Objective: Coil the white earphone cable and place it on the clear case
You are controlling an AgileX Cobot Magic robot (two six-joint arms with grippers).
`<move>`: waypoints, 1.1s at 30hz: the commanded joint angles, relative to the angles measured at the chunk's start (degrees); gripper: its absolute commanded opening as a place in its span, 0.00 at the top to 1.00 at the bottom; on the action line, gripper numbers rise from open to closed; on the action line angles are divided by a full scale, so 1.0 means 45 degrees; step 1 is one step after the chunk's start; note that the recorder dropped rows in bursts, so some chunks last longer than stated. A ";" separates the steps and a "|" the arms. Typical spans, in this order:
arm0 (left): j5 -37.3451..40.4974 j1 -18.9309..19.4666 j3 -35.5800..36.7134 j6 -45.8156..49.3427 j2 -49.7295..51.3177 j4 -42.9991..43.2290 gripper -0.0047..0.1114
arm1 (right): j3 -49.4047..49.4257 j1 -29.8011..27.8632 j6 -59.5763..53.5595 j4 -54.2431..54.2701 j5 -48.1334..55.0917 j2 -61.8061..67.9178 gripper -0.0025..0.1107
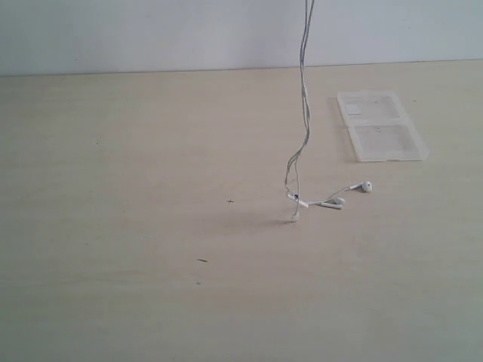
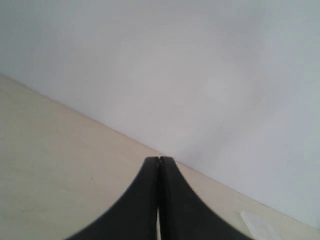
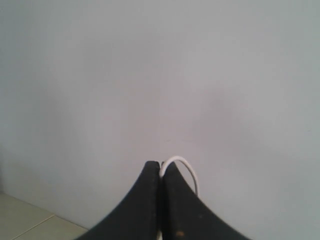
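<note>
**Above the table [image 1: 113,226]: white earphone cable [image 1: 305,113] dangling from the right gripper [image 3: 160,165]**

The right gripper is closed, pinching a white loop of the cable. The cable drops down to the table's middle, where its two earbuds [image 1: 366,185] lie flat. The clear case [image 1: 381,127] lies apart from it, opened flat near the table's far edge, toward the right. The left gripper [image 2: 159,161] is closed and empty.

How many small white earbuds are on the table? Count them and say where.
2. One small white earbud lies on the pale wooden table near the flat clear plastic case; the second earbud lies left of it. None looks hidden.
</note>
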 commanded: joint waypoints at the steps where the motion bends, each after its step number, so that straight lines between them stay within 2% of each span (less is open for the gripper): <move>1: -0.2175 -0.1336 0.0005 0.0107 -0.0065 0.0322 0.96 | -0.0098 0.0016 0.0002 0.0014 0.0028 -0.0068 0.98; 3: -0.3562 -0.1969 0.0005 -0.0397 0.0446 0.1250 0.96 | -0.0098 0.0016 0.0049 0.0014 0.0109 -0.0068 0.98; 5: -0.5182 -0.2733 0.0005 -0.2279 0.1951 0.4123 0.96 | -0.0098 0.0016 0.0049 0.0014 0.0078 -0.0045 0.98; 8: -0.8173 -0.3058 0.0005 -0.3808 0.4307 0.7631 0.96 | -0.0098 0.0016 0.0049 0.0014 0.0045 -0.0045 0.98; 9: -0.9040 -0.3058 -0.0323 -0.4285 0.5724 0.8708 0.96 | -0.0098 0.0016 0.0049 0.0014 0.0080 -0.0045 0.98; 10: -0.9068 -0.3058 -0.0705 -0.4371 0.6573 0.9118 0.96 | -0.0098 0.0016 0.0049 0.0014 0.0137 -0.0045 0.98; 11: -0.9046 -0.3058 -0.1573 -0.4371 0.8400 0.9576 0.96 | -0.0098 0.0016 0.0049 0.0014 0.0171 -0.0045 0.98; 15: -0.9606 -0.3058 -0.3124 -0.4489 1.2158 0.9815 0.96 | -0.0098 0.0016 0.0049 0.0151 0.0386 0.0008 0.98; 17: -1.0875 -0.3058 -0.3716 -0.4706 1.3907 1.0595 0.96 | -0.0098 0.0016 0.0049 0.0151 0.0386 0.0008 0.98; 22: -1.3986 -0.3058 -0.5363 -0.4705 1.7916 1.4065 0.96 | -0.0098 0.0016 0.0049 0.0151 0.0359 0.0007 0.98; 27: -1.5418 -0.3058 -0.6710 -0.4979 2.0544 1.6159 0.96 | -0.0098 0.0016 0.0049 0.0151 0.0359 0.0007 0.98; 29: -1.5996 -0.3058 -0.7061 -0.5059 2.1360 1.6461 0.96 | -0.0098 0.0016 0.0049 0.0120 0.0359 0.0007 0.98; 33: -1.6044 -0.3058 -0.7526 -0.4986 2.2443 1.6594 0.93 | -0.0098 0.0016 0.0016 0.0097 0.0335 0.0007 0.98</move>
